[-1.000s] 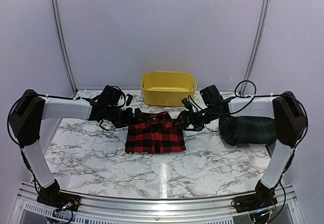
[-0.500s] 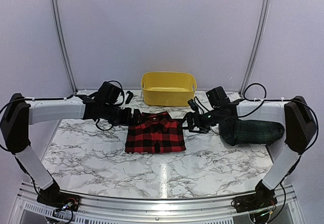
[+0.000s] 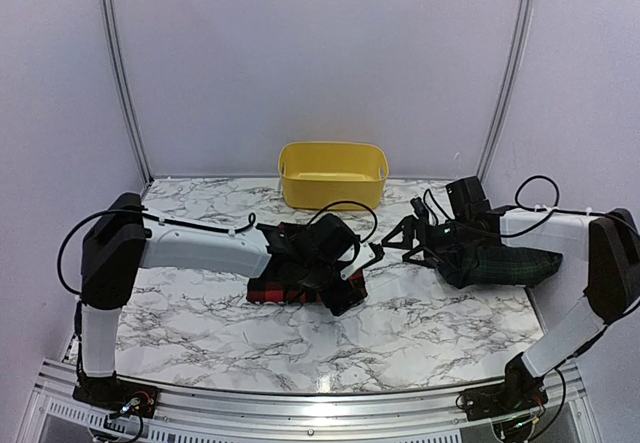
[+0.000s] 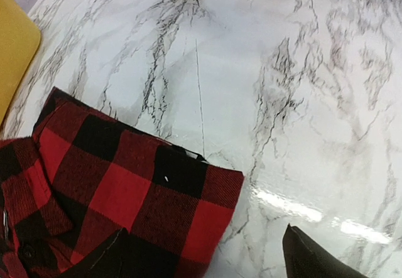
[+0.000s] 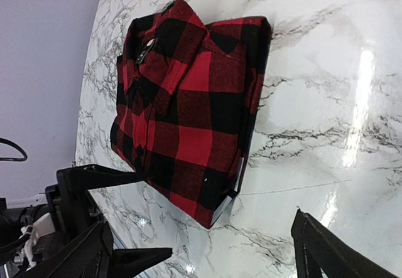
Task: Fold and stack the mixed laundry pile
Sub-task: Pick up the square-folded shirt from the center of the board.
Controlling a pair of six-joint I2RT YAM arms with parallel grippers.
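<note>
The red-and-black checked shirt (image 3: pixel 300 273) lies folded flat at the table's middle, and shows in the left wrist view (image 4: pixel 119 184) and the right wrist view (image 5: pixel 188 102). My left gripper (image 3: pixel 345 285) hangs open over the shirt's near right corner; in its own view (image 4: pixel 201 264) one finger is over the cloth and the other over bare marble. My right gripper (image 3: pixel 388 243) is open and empty just right of the shirt, with marble between its fingers (image 5: pixel 207 256). The green-navy tartan garment (image 3: pixel 505 263) lies bunched at the right under my right arm.
A yellow plastic tub (image 3: pixel 333 174) stands at the back centre, behind the shirt; its edge also shows in the left wrist view (image 4: pixel 12 52). The table is white marble (image 3: pixel 200 303). My left forearm lies across the shirt's far part.
My left arm has swung from the shirt's far left corner across to its near right corner. My right gripper has drawn back to the right, away from the shirt's far right corner.
</note>
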